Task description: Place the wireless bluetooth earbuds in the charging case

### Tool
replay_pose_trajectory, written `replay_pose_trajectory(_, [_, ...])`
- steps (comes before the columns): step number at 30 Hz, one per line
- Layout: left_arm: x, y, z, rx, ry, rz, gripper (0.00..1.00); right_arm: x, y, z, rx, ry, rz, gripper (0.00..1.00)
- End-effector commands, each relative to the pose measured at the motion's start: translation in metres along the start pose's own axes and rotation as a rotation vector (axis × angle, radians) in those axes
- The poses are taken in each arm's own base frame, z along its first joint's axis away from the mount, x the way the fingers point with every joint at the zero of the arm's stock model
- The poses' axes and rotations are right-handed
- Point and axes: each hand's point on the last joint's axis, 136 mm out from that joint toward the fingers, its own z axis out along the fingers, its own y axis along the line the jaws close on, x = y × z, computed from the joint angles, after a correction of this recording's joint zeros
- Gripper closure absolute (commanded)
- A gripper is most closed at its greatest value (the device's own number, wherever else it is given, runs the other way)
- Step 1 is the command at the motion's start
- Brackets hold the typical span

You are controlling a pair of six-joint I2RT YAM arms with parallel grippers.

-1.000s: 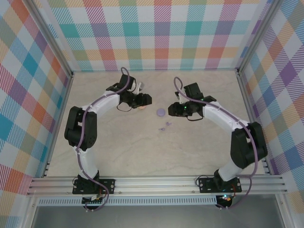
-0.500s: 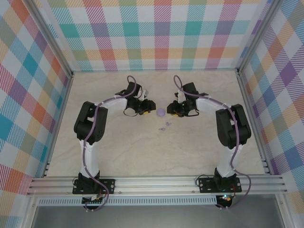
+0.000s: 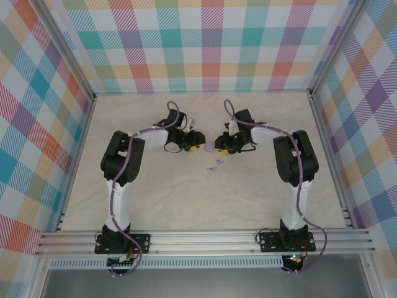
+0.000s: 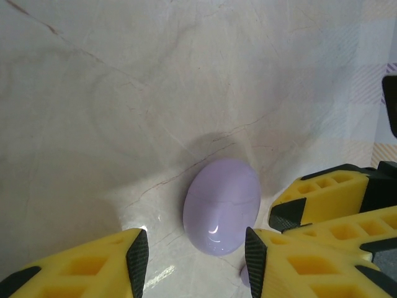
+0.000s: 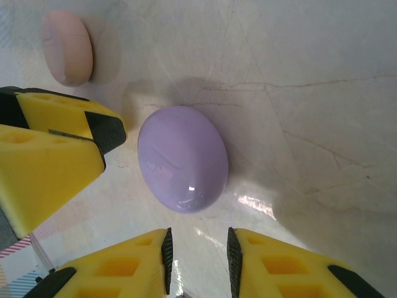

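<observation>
The lilac oval charging case (image 3: 209, 147) lies shut on the marble table between my two grippers. Two tiny lilac earbuds (image 3: 218, 162) (image 3: 211, 169) lie on the table just in front of it. My left gripper (image 3: 197, 148) faces the case from the left. In the left wrist view its jaws (image 4: 196, 264) stand open, with the near end of the case (image 4: 221, 205) just inside the fingertips, not clasped. My right gripper (image 3: 220, 146) faces the case from the right. Its narrow gap (image 5: 198, 264) holds nothing, and the case (image 5: 183, 158) sits just beyond the tips.
A pale pink oval case (image 5: 67, 46) lies beyond the left gripper's yellow fingers (image 5: 56, 143). The right gripper's fingers (image 4: 329, 198) crowd the lilac case from the other side. Plaid walls (image 3: 205, 43) and metal rails (image 3: 205, 239) enclose the marble table (image 3: 205, 205).
Both arms have folded inward, bringing the two grippers toward each other until they flank the lilac case. The case and the earbuds have not moved.
</observation>
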Motion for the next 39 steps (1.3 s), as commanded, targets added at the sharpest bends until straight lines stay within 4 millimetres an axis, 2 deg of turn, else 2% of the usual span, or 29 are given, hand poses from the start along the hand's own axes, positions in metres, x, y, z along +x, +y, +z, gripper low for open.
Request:
replay_pose_trajectory(1, [0.007, -0.002, 0.011, 0.034, 0.035, -0.004, 0.53, -0.012, 0.007, 0.002, -0.033, -0.014, -0.003, 0.7])
replay_pose_trajectory(15, [0.015, 0.0, 0.024, 0.081, 0.094, -0.024, 0.56, -0.016, 0.001, 0.013, -0.042, 0.007, 0.013, 0.73])
replay_pose_trajectory(24, [0.019, -0.007, 0.031, 0.117, 0.126, -0.025, 0.6, -0.013, -0.004, 0.019, -0.038, 0.023, 0.021, 0.78])
replay_pose_trajectory(39, [0.014, -0.029, 0.024, 0.159, 0.109, -0.012, 0.64, -0.013, -0.004, 0.022, -0.053, 0.032, 0.025, 0.82])
